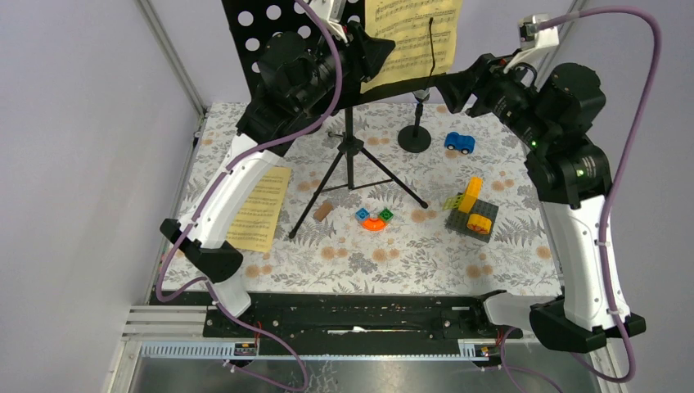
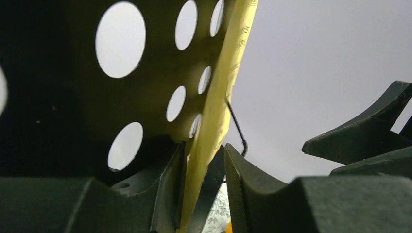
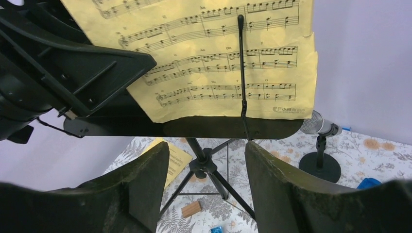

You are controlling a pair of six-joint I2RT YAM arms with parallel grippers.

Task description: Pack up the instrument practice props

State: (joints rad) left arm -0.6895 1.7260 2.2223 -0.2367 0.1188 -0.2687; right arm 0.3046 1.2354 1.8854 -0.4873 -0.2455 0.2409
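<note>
Over flowery desk [image 1: 393, 262], hugging yellow page [image 2: 214, 121] with left claw [image 2: 204, 150], pinch unclear, right claw [image 3: 205, 145] apart; better lifting slowly past wire [image 3: 241, 63].

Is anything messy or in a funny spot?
Yes. One yellow page lies flat on the table, left of the rack, instead of sitting on it. The other page is on the rack, but its bottom edge looks ragged.
</note>
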